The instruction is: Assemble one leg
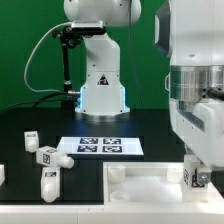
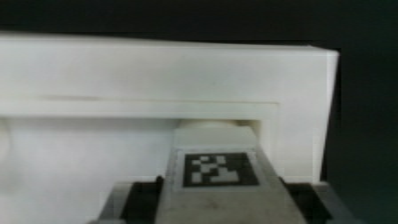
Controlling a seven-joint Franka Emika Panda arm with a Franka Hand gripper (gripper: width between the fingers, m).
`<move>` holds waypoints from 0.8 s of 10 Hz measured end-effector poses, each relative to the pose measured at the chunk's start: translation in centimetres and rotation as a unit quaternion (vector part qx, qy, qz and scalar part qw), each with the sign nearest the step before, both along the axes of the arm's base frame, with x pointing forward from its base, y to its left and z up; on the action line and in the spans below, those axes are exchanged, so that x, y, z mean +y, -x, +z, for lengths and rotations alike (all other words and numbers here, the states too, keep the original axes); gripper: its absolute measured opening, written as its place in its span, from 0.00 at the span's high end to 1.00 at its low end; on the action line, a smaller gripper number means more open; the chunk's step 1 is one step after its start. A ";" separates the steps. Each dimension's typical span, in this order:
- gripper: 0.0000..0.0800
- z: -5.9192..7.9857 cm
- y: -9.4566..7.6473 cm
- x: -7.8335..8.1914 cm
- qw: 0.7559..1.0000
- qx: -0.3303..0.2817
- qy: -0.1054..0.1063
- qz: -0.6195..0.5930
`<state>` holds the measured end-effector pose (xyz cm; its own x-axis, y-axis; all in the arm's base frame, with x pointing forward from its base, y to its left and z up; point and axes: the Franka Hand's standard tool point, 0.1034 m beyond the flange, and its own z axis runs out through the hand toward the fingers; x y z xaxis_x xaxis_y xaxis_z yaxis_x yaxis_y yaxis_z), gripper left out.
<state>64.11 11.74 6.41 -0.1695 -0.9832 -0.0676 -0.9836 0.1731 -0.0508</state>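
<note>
My gripper [image 1: 198,176] is at the exterior view's right, low over the large flat white panel [image 1: 140,186]. It is shut on a white leg [image 1: 196,178] whose square tag faces the camera. In the wrist view the leg [image 2: 217,165] stands between the dark fingers [image 2: 135,203] with its far end at a raised corner of the panel [image 2: 160,95]. I cannot tell whether the leg touches the panel. Three more legs lie loose at the exterior view's left: one [image 1: 31,141], a second [image 1: 46,156] and a third [image 1: 48,182].
The marker board [image 1: 100,146] lies flat on the black table behind the panel. The robot's white base [image 1: 100,90] stands at the back, with a black cable post [image 1: 66,60] beside it. A white part [image 1: 2,173] shows at the left edge.
</note>
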 end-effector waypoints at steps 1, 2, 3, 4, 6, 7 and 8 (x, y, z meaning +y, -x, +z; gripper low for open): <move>0.64 0.0 0.0 0.0 0.999 0.001 -0.001 -0.036; 0.64 0.0 -0.1 0.0 0.998 0.001 -0.002 -0.062; 0.64 0.0 -0.1 -0.2 0.998 0.001 -0.002 -0.070; 0.64 0.0 -0.1 -0.3 0.997 0.002 -0.002 -0.080; 0.64 0.0 -0.1 -0.3 0.997 0.000 0.001 -0.078; 0.64 0.0 0.0 -0.3 0.997 0.000 0.001 -0.076; 0.52 0.2 -0.1 -0.1 0.998 -0.002 0.000 -0.070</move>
<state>64.23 11.66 6.64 -0.3055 -0.9498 -0.0681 -0.9494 0.3093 -0.0540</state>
